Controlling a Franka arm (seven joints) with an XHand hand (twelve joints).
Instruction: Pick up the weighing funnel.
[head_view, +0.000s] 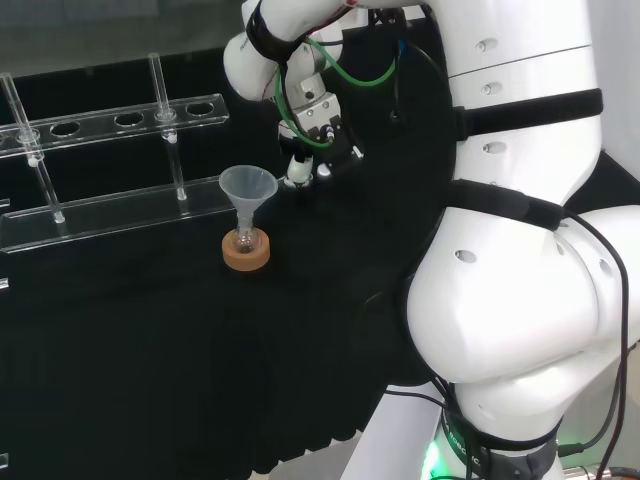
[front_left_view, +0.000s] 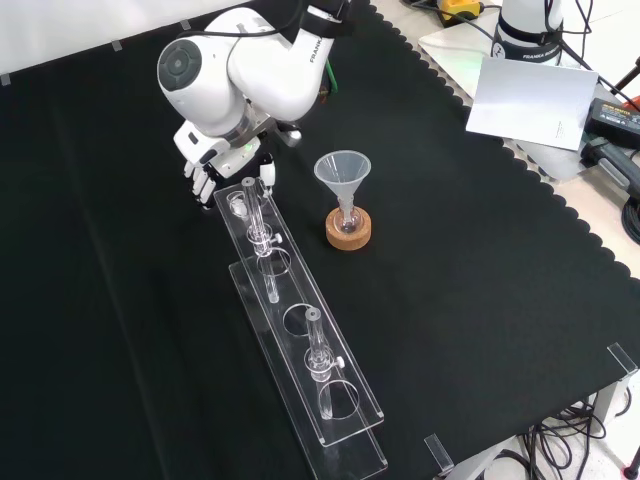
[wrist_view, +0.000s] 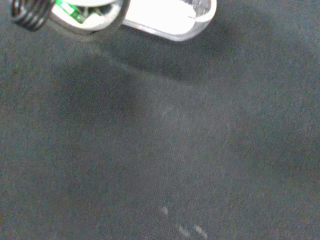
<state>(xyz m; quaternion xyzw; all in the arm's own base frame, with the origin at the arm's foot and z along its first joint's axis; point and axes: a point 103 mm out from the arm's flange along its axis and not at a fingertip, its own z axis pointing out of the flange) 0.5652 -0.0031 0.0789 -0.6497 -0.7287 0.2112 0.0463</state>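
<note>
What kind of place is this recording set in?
Probably a robotics lab bench staged for chemistry work: a funnel in a small flask on a cork ring, a clear holed rack beside it on black cloth, and a white robot arm over the rack's end.

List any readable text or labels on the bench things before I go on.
Arm link: a line of dark brand lettering, not read off here.
Funnel, cork ring, clear rack: no markings visible.
White sheet: looks blank.
</note>
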